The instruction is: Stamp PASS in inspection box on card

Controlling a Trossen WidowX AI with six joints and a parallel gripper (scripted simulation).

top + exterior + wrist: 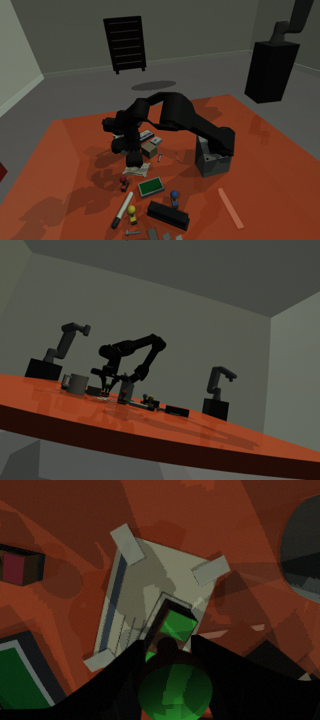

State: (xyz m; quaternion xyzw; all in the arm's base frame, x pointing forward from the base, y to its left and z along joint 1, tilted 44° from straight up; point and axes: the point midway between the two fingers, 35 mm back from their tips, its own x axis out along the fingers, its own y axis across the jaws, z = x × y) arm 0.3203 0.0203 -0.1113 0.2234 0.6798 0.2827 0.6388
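Observation:
My gripper (167,644) (106,388) (134,161) is shut on a stamp with a green knob (175,694) (107,384). The stamp's green base (179,624) is just above the pale card (136,587) (138,170), over the dark-outlined box near the card's lower right part. The card is taped at its corners to the orange bench (77,144). The green ink pad (151,186) (16,676) lies in front of the card. In the top view the gripper hides the stamp.
A red-knob stamp (124,182) (123,396), a blue-knob stamp (174,197) and a yellow-knob stamp (131,213) stand near the pad. A marker (122,209), a black block (168,215), bolts, a small box (149,149) and a mug (76,383) lie around.

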